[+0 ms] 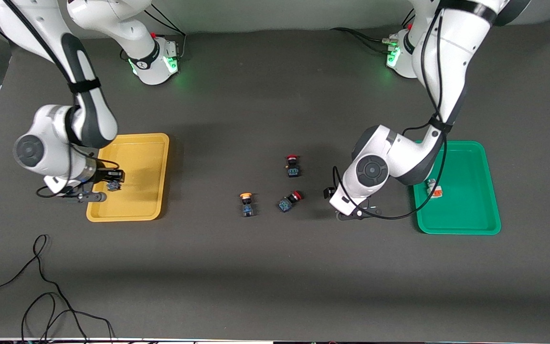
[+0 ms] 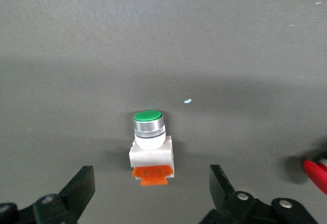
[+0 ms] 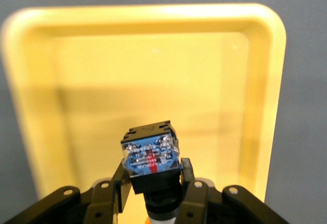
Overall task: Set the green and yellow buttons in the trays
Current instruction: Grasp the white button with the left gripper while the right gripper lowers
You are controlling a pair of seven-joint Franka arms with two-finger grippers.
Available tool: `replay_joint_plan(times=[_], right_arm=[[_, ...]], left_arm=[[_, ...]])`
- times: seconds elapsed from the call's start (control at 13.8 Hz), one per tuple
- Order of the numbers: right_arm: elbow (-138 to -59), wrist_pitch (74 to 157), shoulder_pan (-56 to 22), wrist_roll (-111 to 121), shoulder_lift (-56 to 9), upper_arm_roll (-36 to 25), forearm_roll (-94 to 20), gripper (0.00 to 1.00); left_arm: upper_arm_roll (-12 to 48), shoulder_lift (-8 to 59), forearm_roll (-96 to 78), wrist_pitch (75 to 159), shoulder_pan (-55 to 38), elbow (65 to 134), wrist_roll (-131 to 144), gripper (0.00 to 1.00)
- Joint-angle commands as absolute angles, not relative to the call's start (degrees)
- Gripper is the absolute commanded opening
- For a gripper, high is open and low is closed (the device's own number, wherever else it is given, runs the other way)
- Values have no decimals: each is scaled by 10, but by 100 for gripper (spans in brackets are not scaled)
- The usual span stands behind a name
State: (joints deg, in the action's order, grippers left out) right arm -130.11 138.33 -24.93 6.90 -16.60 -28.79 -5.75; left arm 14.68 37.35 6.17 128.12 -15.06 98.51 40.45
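Right gripper point(image 3: 153, 193) clamping yellow button point(image 3: 150, 155) over yellow tray point(image 1: 153, 210): release next. Left gripper point(image 2: 153, 193) spread, straddling green button point(image 2: 149, 147), green tray point(image 1: 490, 191) at 3 o'clock: close.

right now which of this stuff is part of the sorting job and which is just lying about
Job: yellow tray; green tray; yellow button in right gripper; yellow button on table; green button under left gripper; green button in tray.

Lying about: two red-capped buttons; loose cable.
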Motion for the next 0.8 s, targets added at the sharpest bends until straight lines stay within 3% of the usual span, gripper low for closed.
replay_joint_plan(times=[0.0, 0.07, 0.14, 0.36, 0.43, 0.51, 0.58, 0.72], right_arm=[[-1323, 1461, -246, 99, -198, -297, -65, 0], [-1323, 1478, -245, 99, -213, -296, -66, 0], [-1323, 1492, -244, 99, -222, -296, -66, 0], [-1322, 1513, -243, 98, -241, -296, -79, 0], [-1322, 1507, -243, 99, -240, -296, -89, 24], [-1322, 1504, -243, 99, -234, -296, -90, 85], [-1321, 1489, -244, 100, -224, -296, -90, 100], [-1315, 1448, -244, 98, -197, -296, -91, 100]], left_arm=[[142, 389, 75, 1295, -157, 985, 460, 100], [142, 391, 75, 1296, -156, 986, 467, 94], [143, 391, 75, 1296, -156, 986, 475, 83], [143, 391, 75, 1292, -155, 986, 483, 38], [143, 389, 75, 1289, -153, 985, 483, 28], [143, 386, 75, 1285, -152, 984, 483, 20], [143, 381, 75, 1282, -152, 983, 483, 19], [143, 349, 75, 1247, -150, 971, 476, 18]])
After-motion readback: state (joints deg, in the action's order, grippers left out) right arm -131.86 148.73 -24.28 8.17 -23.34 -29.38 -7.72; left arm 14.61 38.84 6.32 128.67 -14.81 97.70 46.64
